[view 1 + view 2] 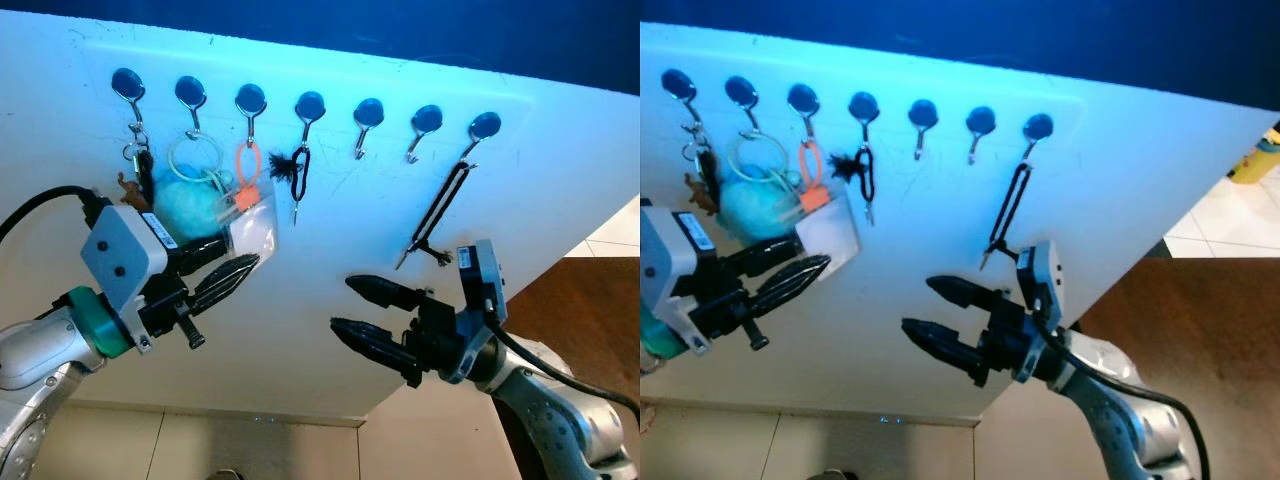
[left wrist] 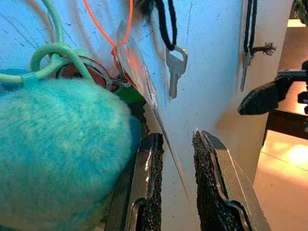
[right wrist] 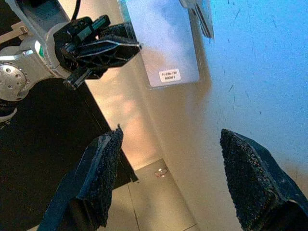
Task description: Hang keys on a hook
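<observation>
Overhead, white wall [image 1: 330, 260], hooks [image 1: 368, 113], tiled floor [image 1: 200, 445]

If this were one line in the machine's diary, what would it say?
left tool: open, at clear badge holder | right tool: open, empty, near board | two hooks free

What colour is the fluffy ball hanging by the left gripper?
Turquoise. The fluffy ball shows best in the left wrist view, beside the left gripper.

White wall [image 1: 330, 230], blue-lit; brown wood table top; pale tiles [image 1: 615, 235].
</observation>
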Motion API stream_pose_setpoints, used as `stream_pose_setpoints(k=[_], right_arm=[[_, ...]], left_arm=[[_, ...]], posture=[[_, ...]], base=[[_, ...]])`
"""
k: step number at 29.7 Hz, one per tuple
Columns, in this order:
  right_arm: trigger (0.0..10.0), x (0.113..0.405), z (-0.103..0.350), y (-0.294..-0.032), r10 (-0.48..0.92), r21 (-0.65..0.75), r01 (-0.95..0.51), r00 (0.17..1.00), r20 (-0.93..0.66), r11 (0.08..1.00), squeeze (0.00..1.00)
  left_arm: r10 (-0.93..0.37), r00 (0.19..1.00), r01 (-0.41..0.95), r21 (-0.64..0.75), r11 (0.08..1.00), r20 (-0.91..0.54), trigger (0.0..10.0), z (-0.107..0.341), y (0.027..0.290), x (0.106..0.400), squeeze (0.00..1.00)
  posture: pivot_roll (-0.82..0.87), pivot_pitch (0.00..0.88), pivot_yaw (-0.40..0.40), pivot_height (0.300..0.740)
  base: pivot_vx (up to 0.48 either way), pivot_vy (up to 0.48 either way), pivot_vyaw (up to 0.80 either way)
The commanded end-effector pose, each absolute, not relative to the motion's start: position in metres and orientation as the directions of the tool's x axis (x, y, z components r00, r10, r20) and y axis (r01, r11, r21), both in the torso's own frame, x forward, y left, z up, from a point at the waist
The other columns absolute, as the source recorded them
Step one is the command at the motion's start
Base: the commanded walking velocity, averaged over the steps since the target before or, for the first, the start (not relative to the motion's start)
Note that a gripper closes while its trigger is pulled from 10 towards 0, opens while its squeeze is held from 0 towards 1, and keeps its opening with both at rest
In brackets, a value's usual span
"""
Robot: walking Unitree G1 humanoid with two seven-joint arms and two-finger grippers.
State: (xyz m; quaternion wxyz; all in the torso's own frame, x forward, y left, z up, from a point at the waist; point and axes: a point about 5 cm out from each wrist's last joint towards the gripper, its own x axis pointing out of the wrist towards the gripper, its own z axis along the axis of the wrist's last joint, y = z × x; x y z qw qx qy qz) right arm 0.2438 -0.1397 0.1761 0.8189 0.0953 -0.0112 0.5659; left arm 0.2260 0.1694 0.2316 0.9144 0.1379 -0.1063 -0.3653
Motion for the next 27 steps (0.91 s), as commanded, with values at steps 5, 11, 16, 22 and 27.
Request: stream_pose_setpoints(k=[5,11,16,22,27], right_arm=[[10.0,0.246,0.173,-0.137,0.92,0.15,-0.925,0.37,0.132,0.35,0.0],[10.0,0.249,0.173,-0.135,0.913,0.143,-0.921,0.382,0.14,0.364,0.0],[10.0,0.252,0.173,-0.137,0.902,0.144,-0.911,0.407,0.148,0.387,0.0],[10.0,0.253,0.173,-0.133,0.897,0.153,-0.91,0.408,0.167,0.386,0.0],[10.0,0.255,0.174,-0.132,0.894,0.149,-0.909,0.412,0.175,0.39,0.0]], left_arm=[[-0.712,0.695,0.65,0.336,0.682,0.1,10.0,0.232,0.165,0.224,0.0],[-0.706,0.7,0.649,0.32,0.69,0.102,10.0,0.231,0.166,0.226,0.0],[-0.709,0.698,0.654,0.317,0.687,0.097,10.0,0.229,0.166,0.225,0.0],[-0.707,0.7,0.651,0.318,0.69,0.102,10.0,0.232,0.166,0.225,0.0],[-0.709,0.697,0.65,0.322,0.688,0.105,10.0,0.234,0.166,0.226,0.0]], posture=[[0.06,0.0,-0.001,0.74],[0.05,0.0,-0.006,0.74],[0.06,0.0,-0.005,0.74],[0.06,0.0,-0.004,0.74],[0.06,0.0,0.0,0.74]], base=[[0.0,0.0,0.0],[-0.099,0.0,0.0],[-0.314,0.0,0.0],[-0.321,0.0,0.0],[-0.323,0.0,0.0]])
